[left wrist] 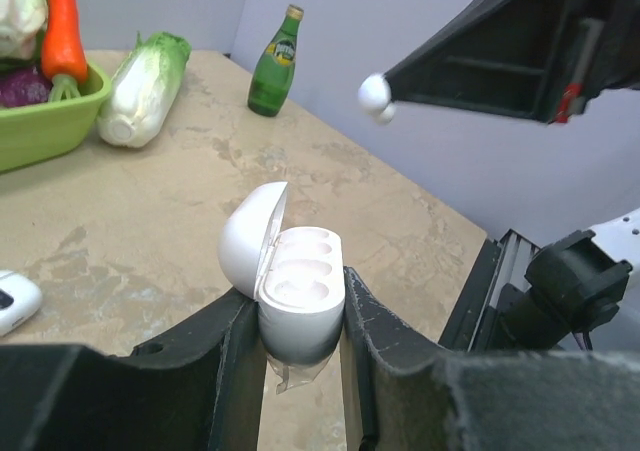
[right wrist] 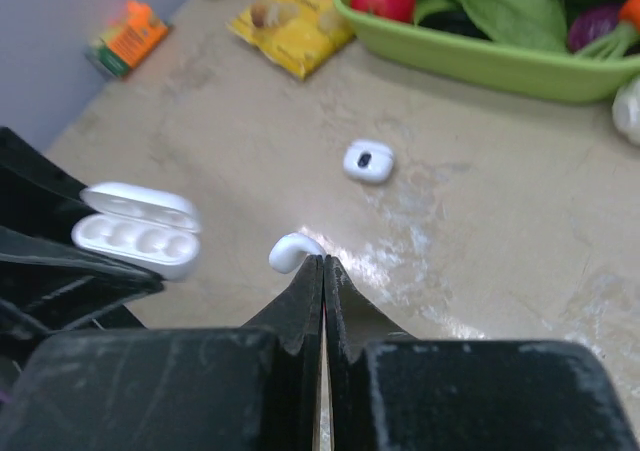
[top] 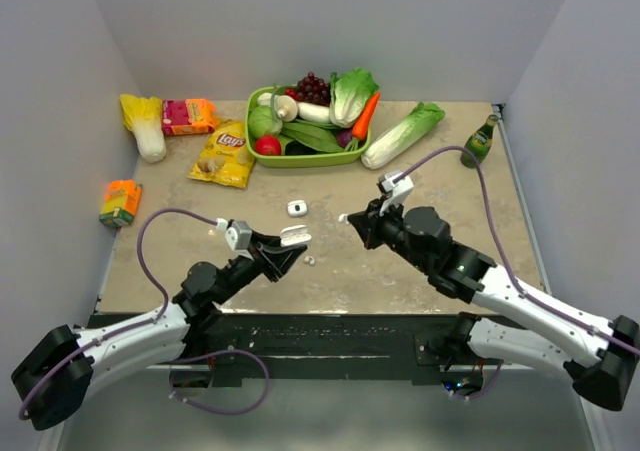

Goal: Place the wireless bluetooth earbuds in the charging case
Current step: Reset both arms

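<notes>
Left tool [left wrist: 300, 321] clamps the open charging case [left wrist: 298, 283] (lid up); right tool [right wrist: 322, 263] pinches an earbud [right wrist: 292, 252].

Two robot arms sit at the near edge of the table [top: 350, 271]. The left arm [top: 130, 336] and right arm [top: 540, 311] each have a bulky black base, a glossy white lower segment, and black joints and links farther over the table. A thin purple cable [top: 150, 241] loops along each arm. The left gripper [top: 289, 245] and right gripper [top: 347, 218] are matte black with tapered fingers, and each has a small white camera block [top: 238, 234] behind it.
</notes>
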Tool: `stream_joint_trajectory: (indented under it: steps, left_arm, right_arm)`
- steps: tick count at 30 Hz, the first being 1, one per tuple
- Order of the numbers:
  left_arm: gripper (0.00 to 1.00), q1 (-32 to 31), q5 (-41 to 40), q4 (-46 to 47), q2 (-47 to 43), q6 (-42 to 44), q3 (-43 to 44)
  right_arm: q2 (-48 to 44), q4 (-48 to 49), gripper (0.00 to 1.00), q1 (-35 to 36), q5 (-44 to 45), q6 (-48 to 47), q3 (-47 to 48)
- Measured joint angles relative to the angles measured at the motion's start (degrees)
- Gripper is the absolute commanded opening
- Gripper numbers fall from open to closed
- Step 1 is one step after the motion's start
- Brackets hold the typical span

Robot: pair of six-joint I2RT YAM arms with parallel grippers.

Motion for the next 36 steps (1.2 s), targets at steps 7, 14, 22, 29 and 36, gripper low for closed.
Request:
stream_joint_trajectory:
  steps: [7,14,22,29,36]
  left_arm:
    - [0.0,0.0,0.1,11.3,4.8,1.8,1.6]
    - [0.0,0.3,4.6,19.6,10.2,3.5,3.6]
    - [0.0,0.9,12.4,20.9,18.0,3.4,7.2]
    - [0.0,1.4,17.2,21.0,21.7,2.1,9.2]
    - [0.0,2.0,21.2,21.3,23.5,-0.5,9.6]
  right_arm:
    - [-6.9,-3.8,0.0,3.7,1.5,-4.5,7.0]
    - [-7.8,-5.1,0.0,8.3,1.2,-8.2,7.4]
    - [-7.8,-5.0,0.0,9.6,-0.6,-10.8,7.8]
    - [-5.8,-4.9,0.0,10.0,-3.2,-12.2,9.2]
    - [-4.7,-5.0,0.0,10.3,-4.7,-12.8,9.2]
